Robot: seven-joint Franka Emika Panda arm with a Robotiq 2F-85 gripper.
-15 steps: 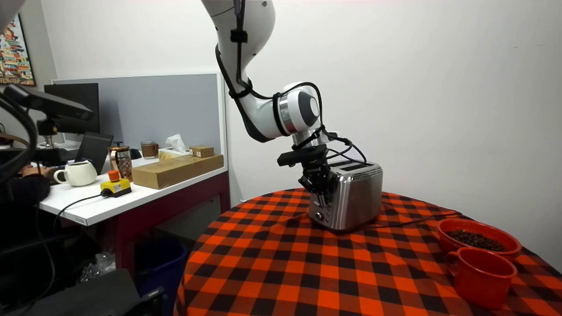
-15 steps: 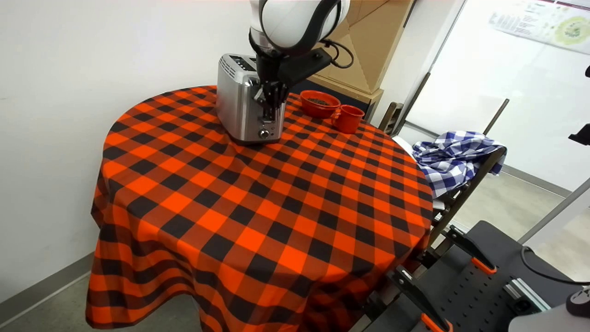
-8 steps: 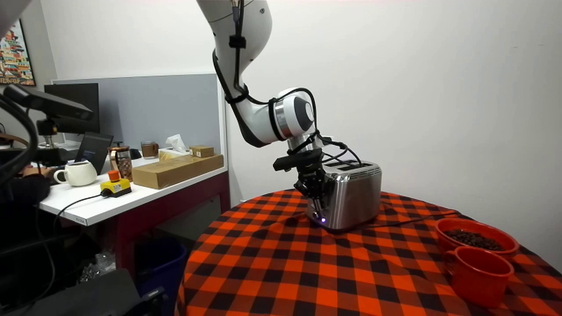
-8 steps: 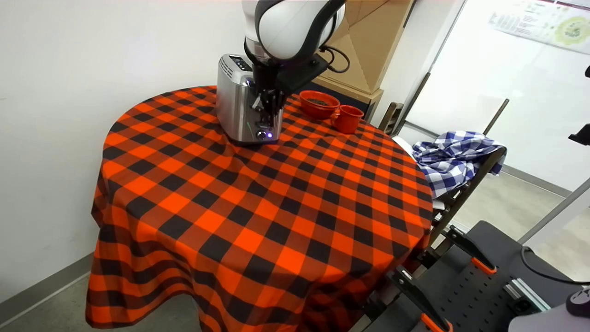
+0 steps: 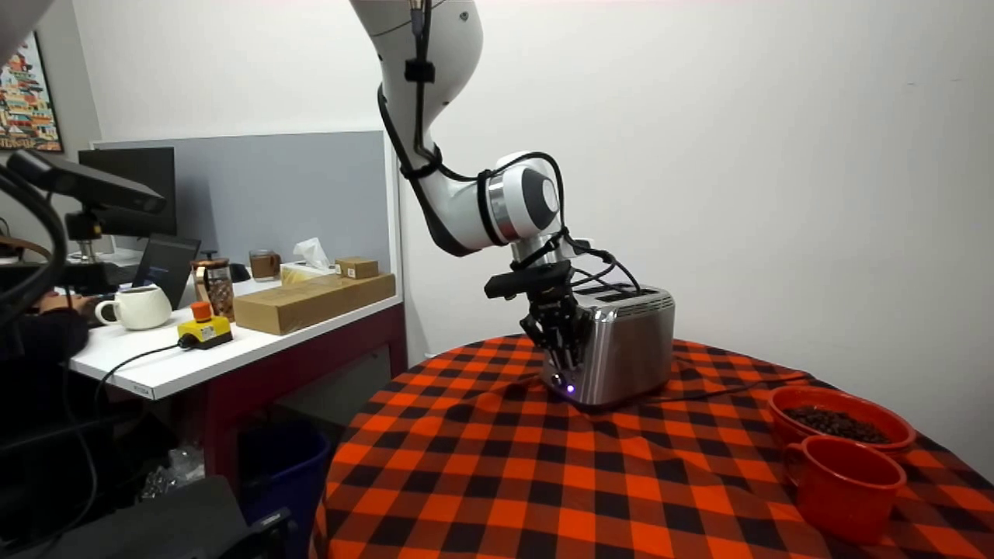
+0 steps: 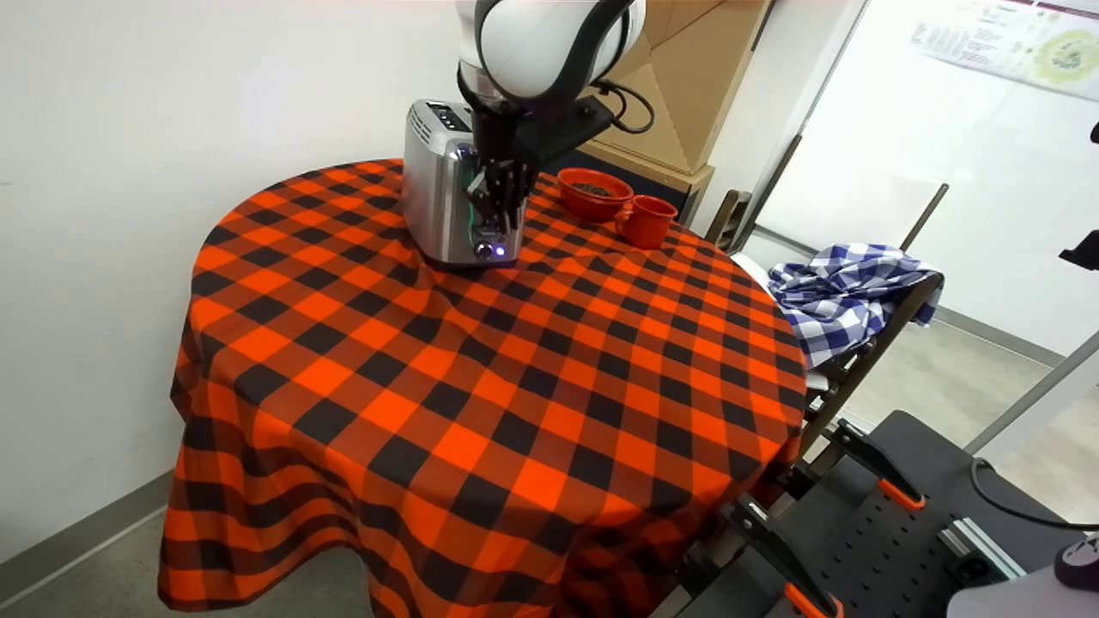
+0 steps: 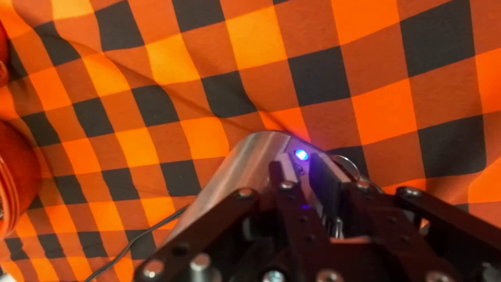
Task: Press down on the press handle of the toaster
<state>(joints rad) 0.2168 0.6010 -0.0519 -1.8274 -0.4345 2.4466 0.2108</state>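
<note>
The jaws pointed steeply down in front of the end face of the toaster (image 5: 633, 349), which stood upright just behind them. They were slightly spread: in the wrist view the pads (image 7: 289, 168) stood apart, a strip of the toaster showing between them, and nothing was plainly pinched. That made sense, since a push needed no grip, only tips to bear on the press handle. The handle itself was masked by the jaws, so contact could not be confirmed. Just beyond the tips glowed a violet-blue light (image 7: 301, 154), with the knob (image 6: 483, 250) beside it; the glow suggested that the handle was down and the press about done. If so, the next move called for backing the jaws off without brushing the knob. The toaster sat level on the cloth-covered table (image 6: 481, 395), which would take the downward push. Its cord (image 7: 154, 227) ran off, away from the jaws, and the red bowl (image 6: 592, 207) and red mug (image 5: 846, 497) stood well apart from them, probably to leave room for the approach.
</note>
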